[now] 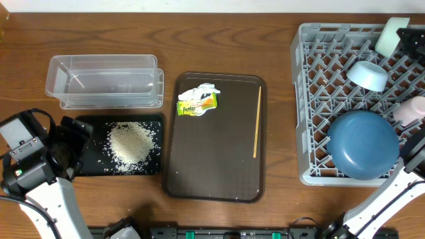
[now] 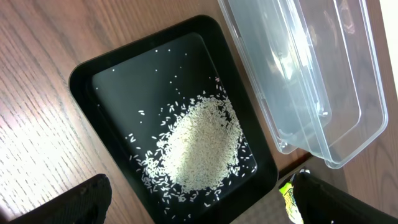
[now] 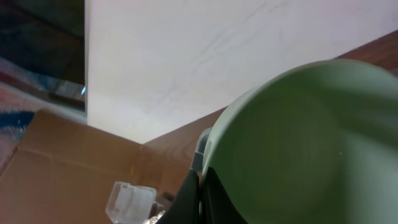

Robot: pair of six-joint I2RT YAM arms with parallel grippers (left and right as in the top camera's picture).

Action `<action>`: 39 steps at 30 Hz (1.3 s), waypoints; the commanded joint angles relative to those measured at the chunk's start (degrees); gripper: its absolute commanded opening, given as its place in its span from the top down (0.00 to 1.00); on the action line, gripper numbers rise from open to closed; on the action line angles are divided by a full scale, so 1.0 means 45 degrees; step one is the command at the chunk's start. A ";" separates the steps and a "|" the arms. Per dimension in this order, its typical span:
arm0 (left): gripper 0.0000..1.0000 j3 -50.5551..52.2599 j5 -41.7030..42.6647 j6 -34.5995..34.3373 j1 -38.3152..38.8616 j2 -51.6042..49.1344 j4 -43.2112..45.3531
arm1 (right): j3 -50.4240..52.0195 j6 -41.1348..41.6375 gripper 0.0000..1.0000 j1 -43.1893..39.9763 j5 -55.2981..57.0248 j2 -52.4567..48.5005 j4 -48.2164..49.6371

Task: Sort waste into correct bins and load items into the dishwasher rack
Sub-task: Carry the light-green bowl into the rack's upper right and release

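The rice heap (image 1: 131, 143) lies in the black tray (image 1: 86, 123), also in the left wrist view (image 2: 202, 146). The clear tub (image 1: 103, 81) stands behind it. The crumpled wrapper (image 1: 197, 101) lies on the brown serving tray (image 1: 212, 179). The grey rack (image 1: 312, 99) holds the blue plate (image 1: 362, 145), the light blue bowl (image 1: 367, 74) and the pink cup (image 1: 412, 109). My left gripper (image 1: 72, 133) is open and empty at the black tray's left end (image 2: 202, 208). My right gripper (image 1: 406, 38) is shut on the rim of the mint green bowl (image 1: 390, 33) over the rack's far right corner (image 3: 200, 190).
A thin wooden stick (image 1: 256, 123) lies along the right side of the serving tray. The clear tub (image 2: 311, 74) sits close against the black tray (image 2: 84, 78). Beyond the table, the right wrist view shows a cardboard box (image 3: 62, 168).
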State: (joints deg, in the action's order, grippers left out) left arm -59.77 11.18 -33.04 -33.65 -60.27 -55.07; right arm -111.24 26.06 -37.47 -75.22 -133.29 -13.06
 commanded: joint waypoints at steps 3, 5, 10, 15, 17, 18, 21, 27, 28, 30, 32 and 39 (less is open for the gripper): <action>0.05 -0.0248 -0.0165 -0.0019 -0.0044 0.0005 0.0015 | -0.0078 0.0243 0.99 -0.0602 0.0340 0.0068 -0.0670; 0.05 -0.0248 -0.0170 -0.0019 -0.0044 0.0005 0.0015 | -0.0078 -0.0078 0.99 -0.0753 0.0583 0.0068 -0.1141; 0.05 -0.0248 -0.0165 -0.0019 -0.0044 0.0005 0.0015 | -0.0078 -0.1452 0.99 -0.1103 0.1647 0.0068 -0.2837; 0.04 -0.0248 -0.0170 -0.0019 -0.0044 0.0005 0.0015 | -0.0083 -0.2142 0.97 -0.1341 0.2584 0.0097 -0.4065; 0.05 -0.0248 -0.0170 -0.0019 -0.0044 0.0005 0.0015 | -0.0087 -0.2142 0.94 -0.1467 0.2803 0.0185 -0.4313; 0.04 -0.0248 -0.0170 -0.0019 -0.0044 0.0005 0.0015 | -0.0087 -0.2137 0.94 -0.1540 0.2871 0.0257 -0.4391; 0.05 -0.0248 -0.0170 -0.0019 -0.0044 0.0005 0.0015 | -0.0092 -0.2142 0.92 -0.1821 0.3449 0.0680 -0.4872; 0.04 -0.0248 -0.0170 -0.0019 -0.0044 0.0005 0.0019 | -0.0087 -0.2093 0.80 -0.2263 0.6285 0.2482 -0.6460; 0.04 -0.0248 -0.0170 -0.0019 -0.0044 0.0005 0.0019 | -0.0087 -0.1987 0.79 -0.2307 0.6620 0.2822 -0.6606; 0.04 -0.0248 -0.0170 -0.0019 -0.0044 0.0005 0.0019 | -0.0087 -0.1651 0.79 -0.2356 0.7271 0.3541 -0.6853; 0.04 -0.0248 -0.0170 -0.0019 -0.0044 0.0005 0.0019 | -0.0087 -0.1413 0.79 -0.2317 0.7844 0.4342 -0.6917; 0.04 -0.0248 -0.0170 -0.0019 -0.0044 0.0005 0.0015 | -0.0087 -0.1661 0.84 -0.0855 1.0720 0.5848 -0.6450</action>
State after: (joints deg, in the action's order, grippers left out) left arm -59.77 11.18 -33.04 -33.65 -60.27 -55.05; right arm -111.50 18.76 -45.60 -35.62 -107.18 -42.26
